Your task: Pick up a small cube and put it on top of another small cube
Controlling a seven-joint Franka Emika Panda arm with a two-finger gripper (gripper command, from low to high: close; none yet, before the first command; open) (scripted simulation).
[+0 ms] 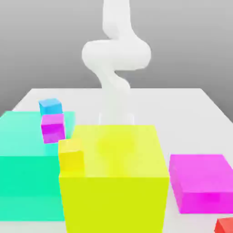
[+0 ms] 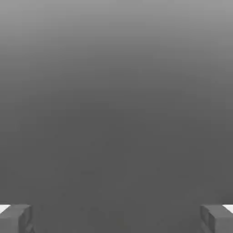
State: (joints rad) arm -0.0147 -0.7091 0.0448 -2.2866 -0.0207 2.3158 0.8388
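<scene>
Backdrop (image 2: 116, 91): plain grey, beyond the pincer (image 2: 116, 218)
Pincer: spread wide, holding nothing
Small red cube (image 1: 225, 225): away from the pincer, near the magenta block (image 1: 202, 175), exterior view's lower right
Small yellow cube (image 1: 71, 155): outside the pincer's grasp

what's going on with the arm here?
Nothing is being handled right now. The gripper stands open with nothing between its fingertips. The small cubes are unstacked: the red cube sits at the edge of the exterior view, by the flat magenta block, while the blue cube, small magenta cube and small yellow cube appear on the left of that view. The stacking is not yet done.
</scene>
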